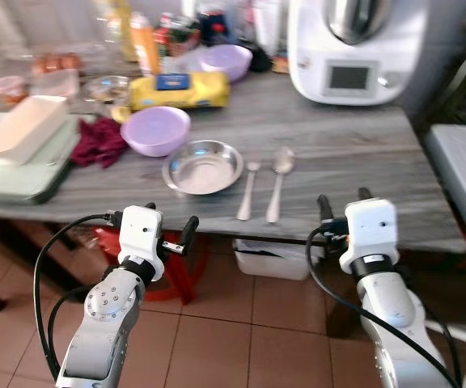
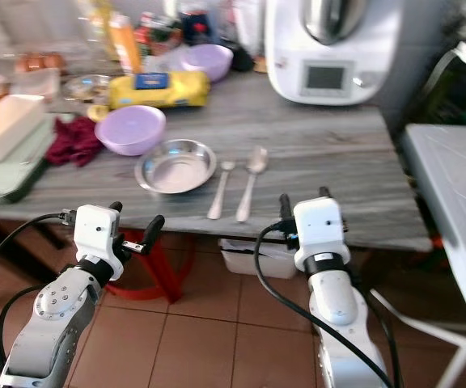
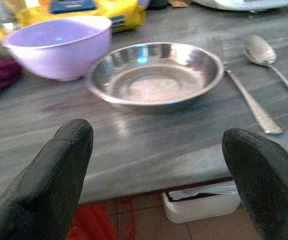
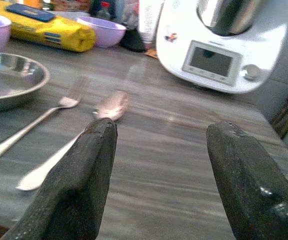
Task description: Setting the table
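I'm holding both tools, left tool (image 1: 171,232) and right tool (image 1: 343,200), spread wide and empty just off the tabletop (image 1: 338,153) near edge, since the steel bowl (image 1: 203,166), fork (image 1: 248,190) and spoon (image 1: 278,179) are already sitting side by side there like a place setting.

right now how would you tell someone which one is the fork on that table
Start at the big white kitchen machine at the back of the grey table, then come forward to the steel bowl near the front edge. The fork lies right beside it; unlike the spoon further right, its head has tines.
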Tool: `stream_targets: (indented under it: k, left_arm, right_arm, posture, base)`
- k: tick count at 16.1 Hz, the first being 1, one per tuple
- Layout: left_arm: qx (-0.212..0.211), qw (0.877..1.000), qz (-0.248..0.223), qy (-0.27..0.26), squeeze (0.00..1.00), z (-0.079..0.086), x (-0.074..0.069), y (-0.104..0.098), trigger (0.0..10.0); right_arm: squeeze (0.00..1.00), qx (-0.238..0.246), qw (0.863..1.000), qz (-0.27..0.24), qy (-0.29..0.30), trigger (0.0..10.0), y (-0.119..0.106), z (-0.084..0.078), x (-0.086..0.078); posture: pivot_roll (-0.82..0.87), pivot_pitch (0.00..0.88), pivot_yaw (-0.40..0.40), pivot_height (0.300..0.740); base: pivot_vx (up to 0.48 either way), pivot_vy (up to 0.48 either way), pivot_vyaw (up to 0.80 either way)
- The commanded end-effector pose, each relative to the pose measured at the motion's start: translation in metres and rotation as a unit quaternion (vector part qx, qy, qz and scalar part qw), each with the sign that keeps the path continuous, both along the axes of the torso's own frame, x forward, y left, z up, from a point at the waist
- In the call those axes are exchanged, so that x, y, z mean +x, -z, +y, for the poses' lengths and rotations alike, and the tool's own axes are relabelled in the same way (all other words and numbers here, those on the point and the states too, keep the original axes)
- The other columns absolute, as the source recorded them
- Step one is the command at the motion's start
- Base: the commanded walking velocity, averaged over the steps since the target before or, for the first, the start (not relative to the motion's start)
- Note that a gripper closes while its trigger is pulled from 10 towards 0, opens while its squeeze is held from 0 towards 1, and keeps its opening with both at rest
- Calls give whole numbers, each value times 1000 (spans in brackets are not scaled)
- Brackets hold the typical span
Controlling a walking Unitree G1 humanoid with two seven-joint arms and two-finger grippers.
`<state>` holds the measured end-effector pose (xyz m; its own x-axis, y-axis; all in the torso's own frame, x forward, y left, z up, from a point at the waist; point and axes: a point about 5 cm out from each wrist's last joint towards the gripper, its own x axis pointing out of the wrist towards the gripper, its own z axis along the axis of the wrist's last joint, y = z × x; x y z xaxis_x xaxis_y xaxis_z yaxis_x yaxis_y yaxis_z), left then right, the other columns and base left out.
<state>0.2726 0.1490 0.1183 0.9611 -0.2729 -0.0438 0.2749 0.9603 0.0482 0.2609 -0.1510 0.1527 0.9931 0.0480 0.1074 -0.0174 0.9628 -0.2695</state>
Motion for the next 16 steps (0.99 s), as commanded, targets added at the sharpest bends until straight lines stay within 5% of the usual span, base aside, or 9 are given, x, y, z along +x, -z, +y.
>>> stream_targets:
  k: [1,8,16]
  left_arm:
    - [-2,1000,10,-5,0,3,0,3,10000]
    - [10,1000,17,-6,0,2,1,4,10000]
    - [26,999,23,-15,0,3,1,5,10000]
  right_arm:
    - [0,-1,1000,-1,0,10000,0,0,1]
    - [0,5,1000,4,6,10000,2,-1,2]
    - [0,7,1000,3,13,10000,1,-4,6]
  posture:
    - [-55,67,67,740]
    - [-57,71,75,740]
    - [-52,80,83,740]
  base:
    - [0,0,0]
    - [0,0,0]
    - [-404,0,0]
